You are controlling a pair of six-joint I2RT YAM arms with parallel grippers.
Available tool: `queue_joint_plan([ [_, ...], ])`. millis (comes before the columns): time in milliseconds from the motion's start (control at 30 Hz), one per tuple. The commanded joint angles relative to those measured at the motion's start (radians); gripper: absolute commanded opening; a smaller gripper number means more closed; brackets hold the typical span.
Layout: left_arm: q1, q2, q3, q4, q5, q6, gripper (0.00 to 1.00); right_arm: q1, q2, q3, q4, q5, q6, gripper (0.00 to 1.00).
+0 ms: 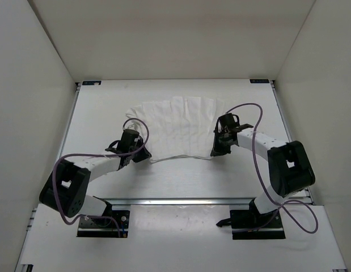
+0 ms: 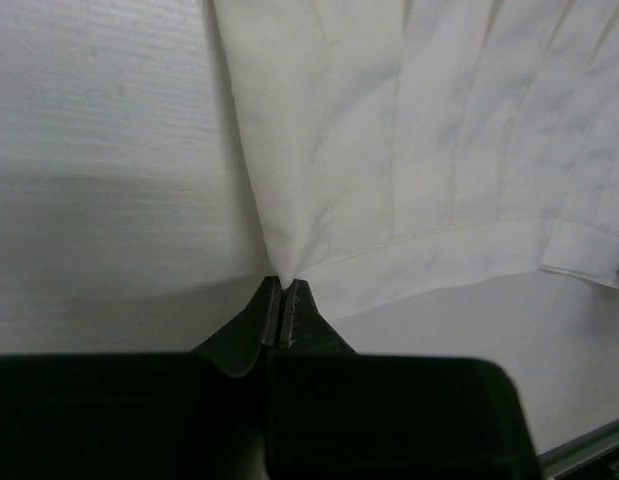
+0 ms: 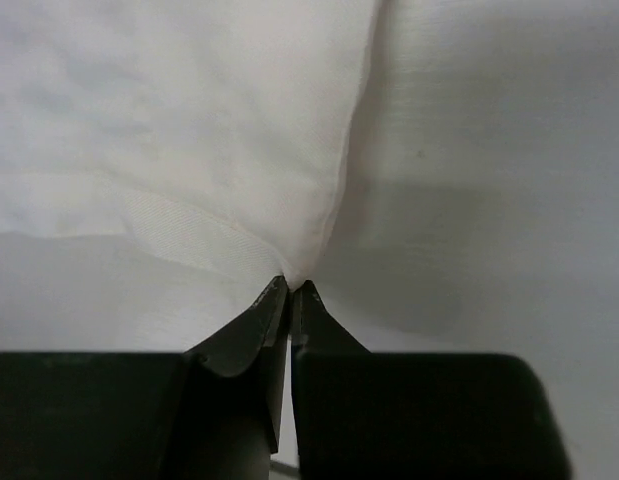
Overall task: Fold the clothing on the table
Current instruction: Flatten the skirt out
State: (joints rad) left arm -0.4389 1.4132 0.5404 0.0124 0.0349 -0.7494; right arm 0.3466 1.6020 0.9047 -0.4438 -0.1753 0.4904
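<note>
1. At the near edge, two black arm bases are bolted to the worktop point(image 1: 181, 181), a flat, matte white slab. A thin metal rail point(image 1: 181, 201) runs across it just beyond the bases.
2. The two arms, black and white, bend inward from either side. A thin purple cable point(image 1: 254, 107) loops along each.
3. The left fingers point(image 2: 275, 292) are pressed tight together. Their tips pinch the near left corner of the garment point(image 1: 181, 127), and the cloth draws up to a point between them.
4. The right fingers point(image 3: 281, 295) are closed just as tightly. They have hold of the near right corner, where the fabric gathers into a small peak at the tips.
5. The garment lies in the middle of the worktop, between the two arms.
   - It is spread flat in a fan shape, wider at its far edge than at its near one.
   - The cloth is thin, soft and white, with a fine weave.
   - Faint creases run from near to far, and a stitched hem follows the near edge.
6. Beyond the garment, bare worktop reaches the far edge, where a small black bracket point(image 1: 91, 83) sits at each corner.
7. Plain pale panels point(image 1: 33, 73) wall in the left, right and far sides.
</note>
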Motion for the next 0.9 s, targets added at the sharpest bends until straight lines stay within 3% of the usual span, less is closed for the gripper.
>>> queue_joint_plan([
  [0,0.029,-0.115,0.142,-0.144,0.019,0.051,0.0,0.015,-0.157,0.156,-0.114,0.007,-0.045,0.0],
  [300,0.042,-0.344,0.787,-0.566,-0.012,0.17,0.0,0.072,-0.508,0.511,-0.292,-0.017,-0.058,0.0],
  [467,0.109,-0.373,0.928,-0.641,0.042,0.163,0.0,0.019,-0.544,0.645,-0.34,-0.056,-0.059,0.0],
  [567,0.155,-0.335,0.918,-0.617,0.097,0.169,0.0,-0.073,-0.478,0.681,-0.332,-0.18,-0.079,0.0],
  [700,0.163,-0.168,0.97,-0.638,0.122,0.191,0.0,-0.093,-0.346,0.749,-0.297,-0.145,-0.084,0.0],
  [833,0.199,-0.013,1.041,-0.609,0.149,0.209,0.0,-0.084,-0.086,1.007,-0.34,-0.145,-0.124,0.0],
  [867,0.218,0.059,1.117,-0.617,0.158,0.219,0.0,-0.077,0.0,1.063,-0.354,-0.145,-0.131,0.0],
])
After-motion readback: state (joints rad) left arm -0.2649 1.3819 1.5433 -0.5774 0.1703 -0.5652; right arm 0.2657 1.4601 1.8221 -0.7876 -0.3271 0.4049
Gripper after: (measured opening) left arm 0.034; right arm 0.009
